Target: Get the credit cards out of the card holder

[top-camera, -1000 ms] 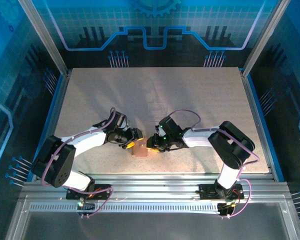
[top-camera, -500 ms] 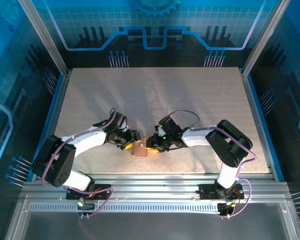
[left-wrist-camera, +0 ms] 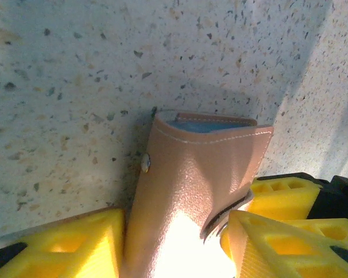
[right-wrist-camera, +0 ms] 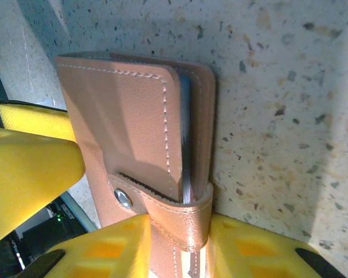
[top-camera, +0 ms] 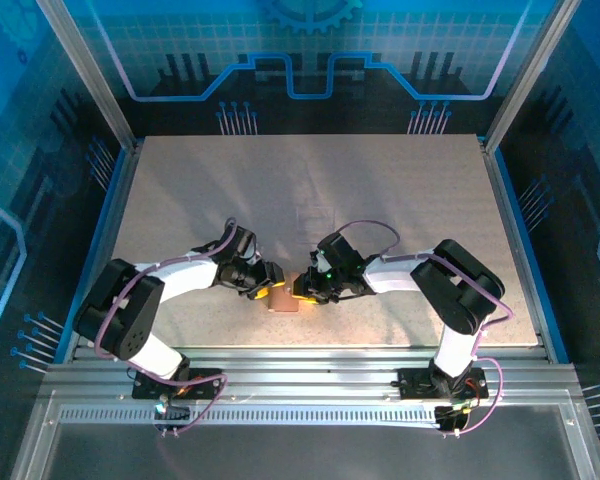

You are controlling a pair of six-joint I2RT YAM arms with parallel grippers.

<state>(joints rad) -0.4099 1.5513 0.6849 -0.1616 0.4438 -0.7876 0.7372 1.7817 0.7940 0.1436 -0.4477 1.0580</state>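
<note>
Leather – tan, pebbled, white-stitched – covers the folded card holder point(left-wrist-camera: 191, 174), clamped by yellow left jaws and right jaws.

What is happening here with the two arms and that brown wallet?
Both arms meet over the near middle of the table. The right end effector grips the tan card holder at its strap end. The left end effector has its fingers on both sides of the card holder; whether it grips firmly, I cannot tell. The card holder is closed with its strap snapped, so taking anything out has not begun.
</note>
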